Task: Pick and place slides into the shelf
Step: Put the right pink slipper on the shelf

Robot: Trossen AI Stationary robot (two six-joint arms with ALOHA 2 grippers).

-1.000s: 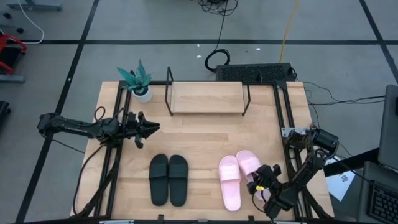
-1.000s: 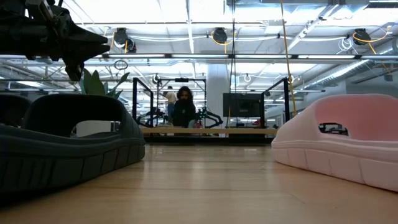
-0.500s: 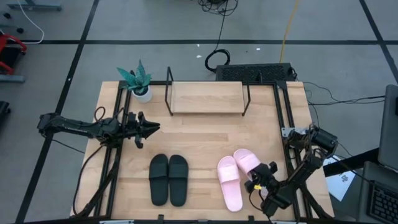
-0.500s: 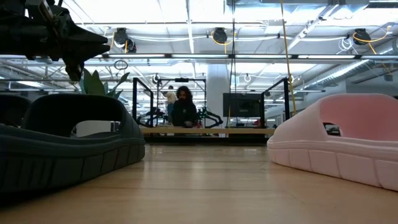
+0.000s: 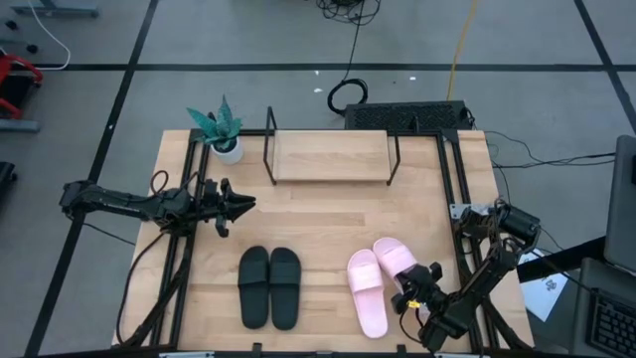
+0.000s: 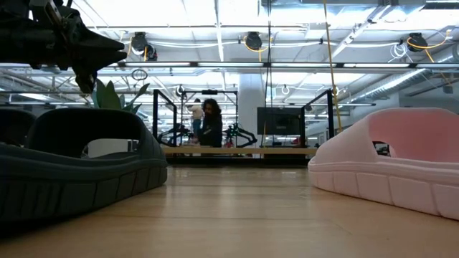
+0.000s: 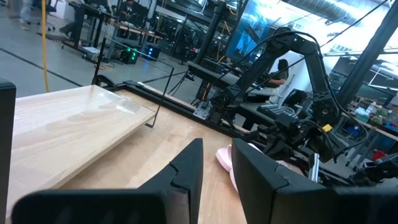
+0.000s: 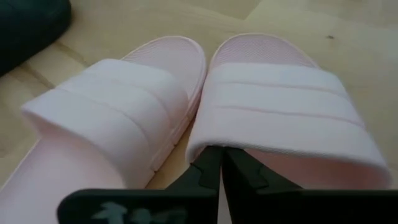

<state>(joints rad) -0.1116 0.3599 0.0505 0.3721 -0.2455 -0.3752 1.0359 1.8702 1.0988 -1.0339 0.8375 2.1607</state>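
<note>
While the left gripper hangs above the wood well clear of any sandal, we see its fingers standing a little apart with nothing between them. Ahead of it and off to one side sits the shelf, its board bare, with a potted plant just beside the frame. Nearer our front edge than that gripper, the black slides lie side by side, touching. Further right, the pink slides rest together, the outer one angled. The right gripper sits at that outer pink sandal, and in the right wrist view its fingers are pressed together under the strap's edge; we cannot tell whether they pinch the strap.
</note>
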